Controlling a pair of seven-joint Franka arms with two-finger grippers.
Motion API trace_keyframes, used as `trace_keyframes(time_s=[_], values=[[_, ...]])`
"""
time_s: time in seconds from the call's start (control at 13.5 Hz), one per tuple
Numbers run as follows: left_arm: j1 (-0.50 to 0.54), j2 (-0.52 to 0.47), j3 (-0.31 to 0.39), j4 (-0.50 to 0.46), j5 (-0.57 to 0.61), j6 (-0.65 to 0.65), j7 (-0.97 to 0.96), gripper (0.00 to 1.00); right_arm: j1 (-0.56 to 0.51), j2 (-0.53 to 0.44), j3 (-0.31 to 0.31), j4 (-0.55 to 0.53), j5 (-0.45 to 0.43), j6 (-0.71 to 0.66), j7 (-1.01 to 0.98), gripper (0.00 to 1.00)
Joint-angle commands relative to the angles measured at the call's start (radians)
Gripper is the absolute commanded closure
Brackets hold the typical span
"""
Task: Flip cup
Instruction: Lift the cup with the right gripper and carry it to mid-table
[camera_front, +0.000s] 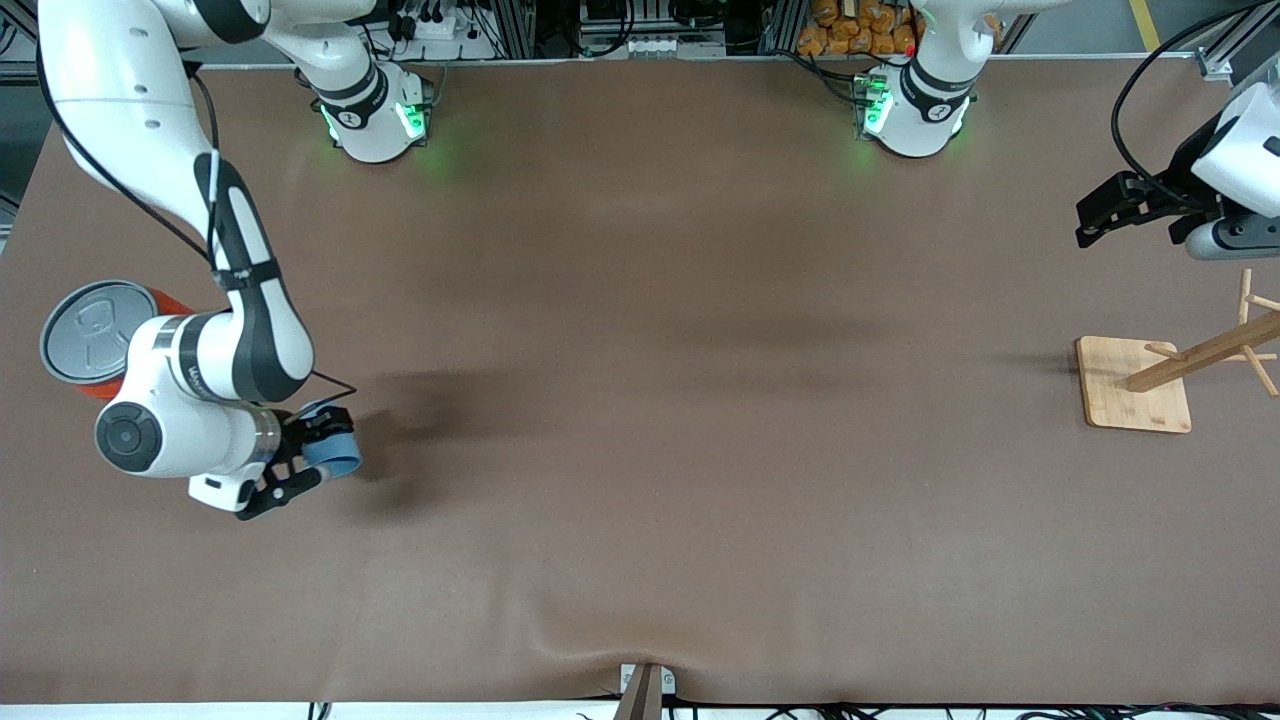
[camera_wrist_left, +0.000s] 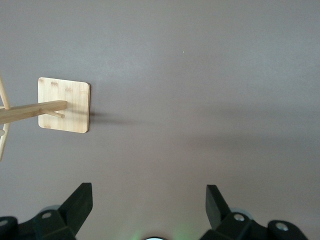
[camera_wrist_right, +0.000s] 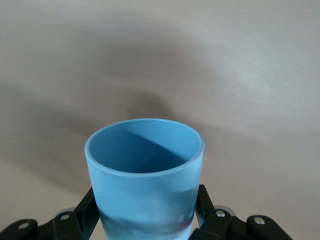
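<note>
The small light-blue cup (camera_front: 338, 455) is held off the table at the right arm's end. It lies sideways, and its open mouth shows in the right wrist view. My right gripper (camera_front: 312, 454) is shut on the cup's lower body, one black finger on each side. In the right wrist view the cup (camera_wrist_right: 145, 170) fills the lower middle between the fingers (camera_wrist_right: 205, 205), and its inside is bare. My left gripper (camera_front: 1095, 215) waits open above the table at the left arm's end. Nothing is between its fingers (camera_wrist_left: 80, 202).
A large orange can with a grey pull-tab lid (camera_front: 95, 335) stands close beside the right arm's wrist. A wooden peg rack on a square base (camera_front: 1135, 385) stands at the left arm's end, below the left gripper; its base (camera_wrist_left: 64, 105) also shows in the left wrist view.
</note>
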Motion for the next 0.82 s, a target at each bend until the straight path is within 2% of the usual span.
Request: trace_keyframes(time_s=[0.0,0.15,0.22,0.3,0.45,0.52,0.74], values=[[0.001,0.011,-0.018,0.009,0.009,-0.012,0.003,0.00,-0.006,-0.036,0.139,0.021,0.008,-0.024,-0.089,0.45],[0.001,0.014,-0.020,0.009,0.009,-0.012,0.003,0.00,0.019,-0.018,0.227,0.048,0.005,-0.009,-0.107,0.45],[0.003,0.014,-0.020,0.009,0.009,-0.012,0.003,0.00,0.045,-0.003,0.239,0.046,0.008,0.041,-0.119,0.40],[0.003,0.014,-0.020,0.009,0.009,-0.012,0.003,0.00,0.077,-0.003,0.252,0.046,0.008,0.067,-0.162,0.40],[0.004,0.012,-0.020,0.009,0.009,-0.012,0.003,0.00,0.147,0.001,0.253,0.046,0.007,0.120,-0.210,0.40],[0.004,0.012,-0.020,0.010,0.009,-0.012,0.005,0.00,0.171,0.016,0.253,0.046,0.005,0.159,-0.242,0.36],[0.006,0.012,-0.020,0.010,0.009,-0.012,0.010,0.00,0.217,0.056,0.253,0.040,0.004,0.284,-0.461,0.36]])
